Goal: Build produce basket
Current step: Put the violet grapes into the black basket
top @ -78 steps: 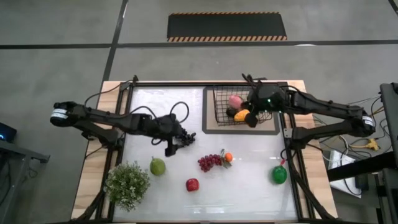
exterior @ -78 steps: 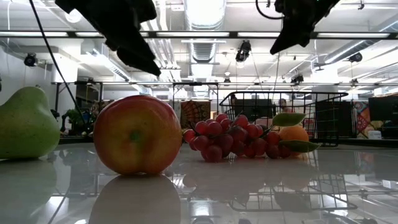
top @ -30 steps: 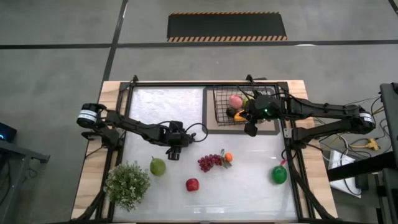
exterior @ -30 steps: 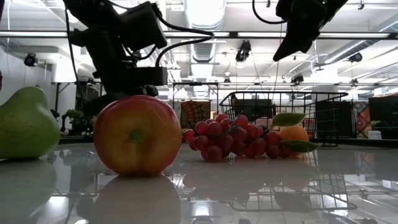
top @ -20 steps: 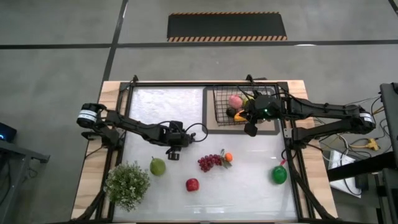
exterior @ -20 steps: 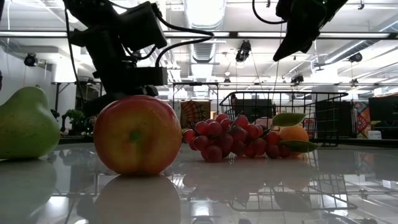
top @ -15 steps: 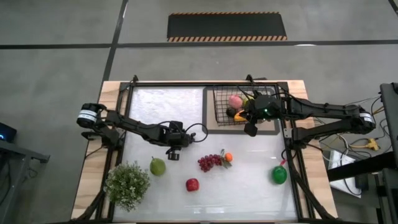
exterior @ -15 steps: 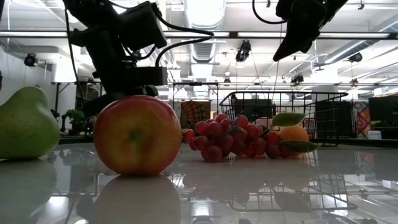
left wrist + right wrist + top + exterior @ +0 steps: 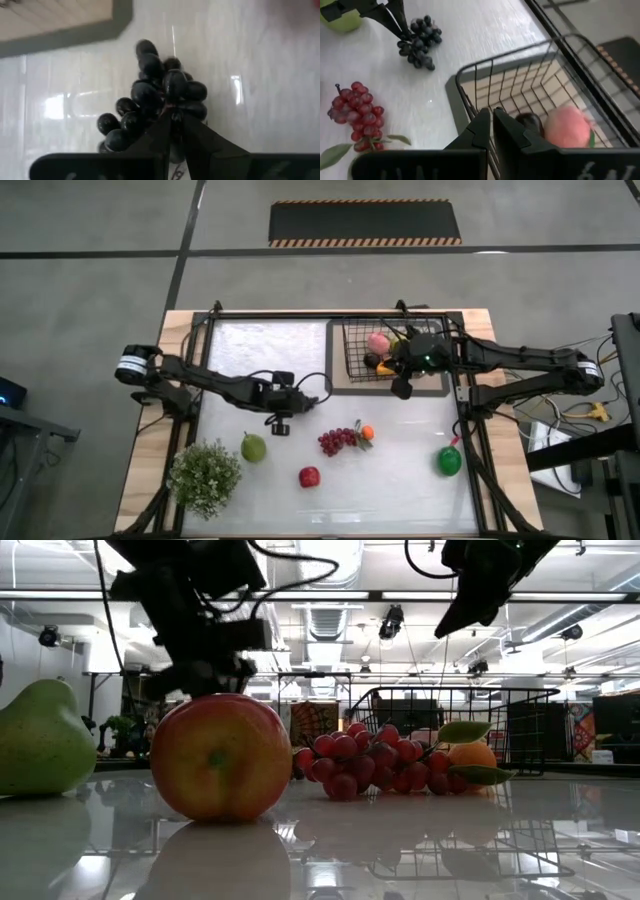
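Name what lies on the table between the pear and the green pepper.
In the high view, the red apple lies between the pear and the green pepper, slightly nearer the front edge; the red grapes and the orange lie there too, a little further back.

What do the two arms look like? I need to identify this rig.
Both arms are dark, slim and jointed, with black cables looping alongside. The left arm has a pale ring at its base; the right arm shows a green light near its wrist. Jaws are black, tapering wedges.

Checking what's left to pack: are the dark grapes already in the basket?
No, the dark grapes lie on the white table outside the basket, with the left pincer shut on them.
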You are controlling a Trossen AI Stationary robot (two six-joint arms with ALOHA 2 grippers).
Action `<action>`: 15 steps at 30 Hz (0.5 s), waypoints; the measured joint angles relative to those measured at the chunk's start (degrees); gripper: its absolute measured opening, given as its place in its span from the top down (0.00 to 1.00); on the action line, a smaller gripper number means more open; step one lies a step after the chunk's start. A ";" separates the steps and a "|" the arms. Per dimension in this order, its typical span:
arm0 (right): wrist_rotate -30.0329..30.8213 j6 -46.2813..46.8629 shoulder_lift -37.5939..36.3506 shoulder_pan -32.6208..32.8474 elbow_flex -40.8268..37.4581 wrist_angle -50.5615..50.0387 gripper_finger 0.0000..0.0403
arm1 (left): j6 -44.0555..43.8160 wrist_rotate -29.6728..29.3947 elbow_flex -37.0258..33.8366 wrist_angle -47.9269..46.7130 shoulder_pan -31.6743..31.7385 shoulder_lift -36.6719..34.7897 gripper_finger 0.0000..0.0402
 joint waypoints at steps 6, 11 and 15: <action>-0.03 -3.57 -0.01 1.37 -2.22 7.81 0.97 | -0.01 -1.21 -0.27 4.26 0.00 -6.69 0.95; -0.29 -3.83 0.18 1.67 -2.56 12.36 0.97 | -0.07 -1.26 -0.37 8.97 -0.04 -12.61 0.95; -4.52 -3.92 1.07 1.77 -2.75 15.05 0.92 | -0.01 -1.27 -0.42 13.73 -0.04 -16.18 0.95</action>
